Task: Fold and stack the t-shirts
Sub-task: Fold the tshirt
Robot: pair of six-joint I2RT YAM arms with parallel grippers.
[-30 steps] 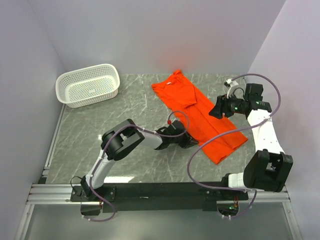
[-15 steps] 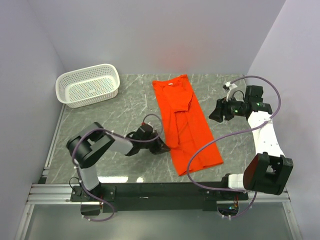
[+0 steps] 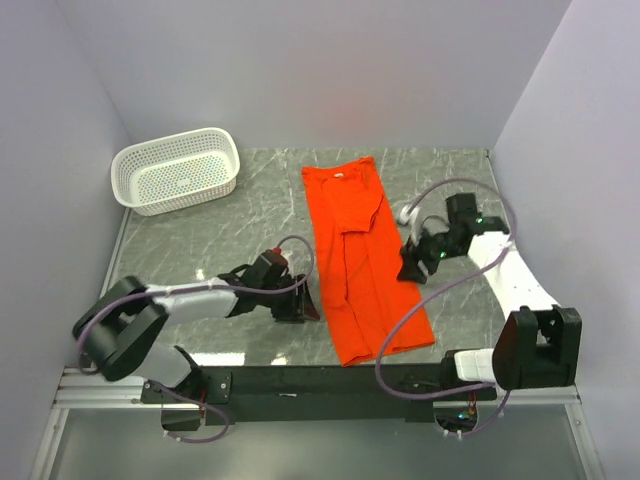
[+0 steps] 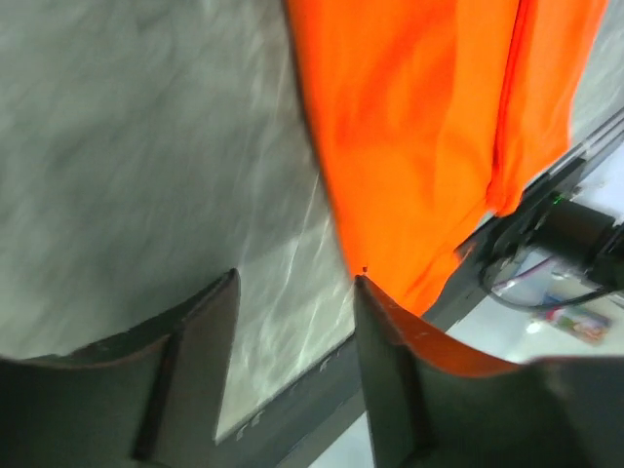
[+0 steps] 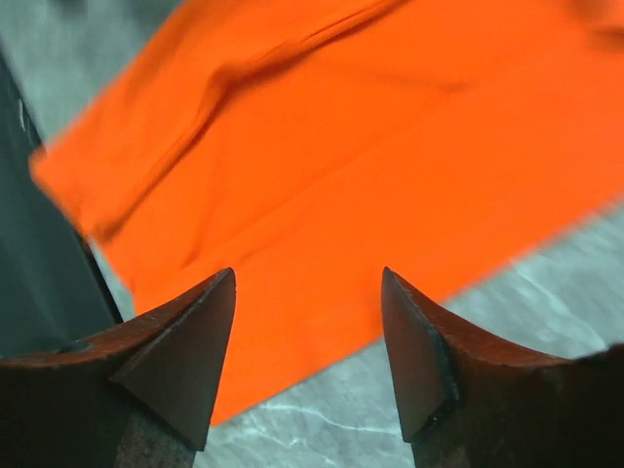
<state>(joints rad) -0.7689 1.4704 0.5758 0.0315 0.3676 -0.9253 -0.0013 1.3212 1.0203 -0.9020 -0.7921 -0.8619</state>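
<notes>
Mid-fold: the shirt (image 3: 352, 255) lies narrowed lengthwise. Left gripper (image 4: 297, 283) parted and empty beside its edge, right gripper (image 5: 307, 278) wide above it. Next, probably a crosswise fold.

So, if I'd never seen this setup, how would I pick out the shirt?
Look at the grey marbled table: a long narrow strip of cloth runs from its far edge toward its near edge, a little right of centre. That is the t-shirt, bright orange-red and lying flat, unlike the white perforated basket in the far left corner.
</notes>
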